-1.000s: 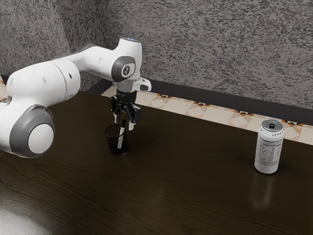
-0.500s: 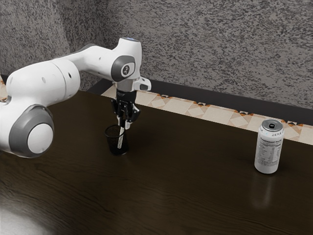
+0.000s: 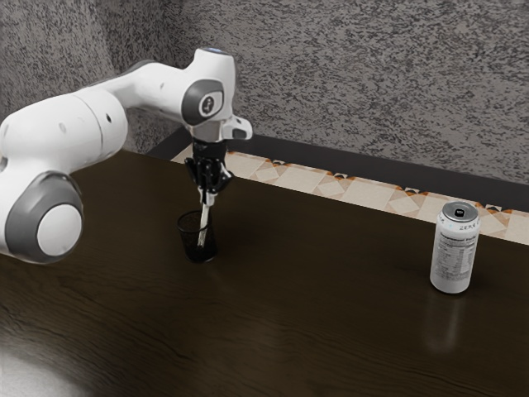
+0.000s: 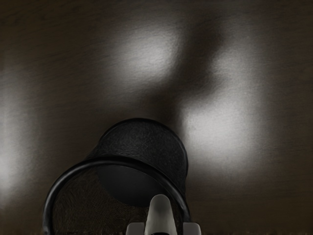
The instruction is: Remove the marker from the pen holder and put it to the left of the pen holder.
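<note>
Across the dark wooden counter, a white can is seen at the exterior view's right, then the black pen holder, where the slightly tilted marker's lower end is contained while its top is pinched between nearly closed jaws, all backed by a speckled wall.

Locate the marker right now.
On the exterior view's left, the marker is gripped in the pincer, its lower end inside the holder, well away from the can.
</note>
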Robot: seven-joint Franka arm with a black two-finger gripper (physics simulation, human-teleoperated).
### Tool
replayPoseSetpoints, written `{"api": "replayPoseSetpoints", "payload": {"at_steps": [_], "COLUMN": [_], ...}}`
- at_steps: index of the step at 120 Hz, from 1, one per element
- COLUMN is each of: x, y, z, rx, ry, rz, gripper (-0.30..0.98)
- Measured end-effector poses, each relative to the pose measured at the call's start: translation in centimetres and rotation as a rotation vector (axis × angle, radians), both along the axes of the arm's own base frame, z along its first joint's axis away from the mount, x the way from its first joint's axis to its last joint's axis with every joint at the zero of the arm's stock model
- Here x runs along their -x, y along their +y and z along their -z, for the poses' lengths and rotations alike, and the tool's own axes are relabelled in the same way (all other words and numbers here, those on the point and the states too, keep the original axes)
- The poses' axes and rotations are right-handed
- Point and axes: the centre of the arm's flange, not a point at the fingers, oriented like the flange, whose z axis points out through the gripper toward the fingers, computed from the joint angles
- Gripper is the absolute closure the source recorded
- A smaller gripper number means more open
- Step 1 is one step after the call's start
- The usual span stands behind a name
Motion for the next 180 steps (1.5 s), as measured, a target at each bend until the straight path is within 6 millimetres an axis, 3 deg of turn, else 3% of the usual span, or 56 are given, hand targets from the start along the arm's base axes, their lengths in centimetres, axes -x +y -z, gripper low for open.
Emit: {"api": "replayPoseSetpoints", "payload": {"at_steps": [16, 41, 56, 72, 101, 113, 122, 180], "x": [0.8, 3.3, 4.6, 5.3, 6.2, 6.9, 7.2, 7.8], "y": [0.0, 0.2, 2.7, 6.3, 11.2, 12.5, 12.8, 12.9], "z": [-4.0, -12.2, -13.9, -11.7, -2.8, 1.2, 3.1, 6.4], "rx": [-0.003, -0.006, -0.032, -0.07, -0.128, -0.143, -0.15, -0.176], "ry": [-0.028, -0.077, -0.047, 0.047, 0.285, 0.381, 0.424, 0.511], "rz": [-0.002, -0.012, -0.059, -0.129, -0.236, -0.268, -0.279, -0.31], "gripper": [0.78, 0.78, 0.78, 0.78, 0.78, 0.78, 0.78, 0.75]}}
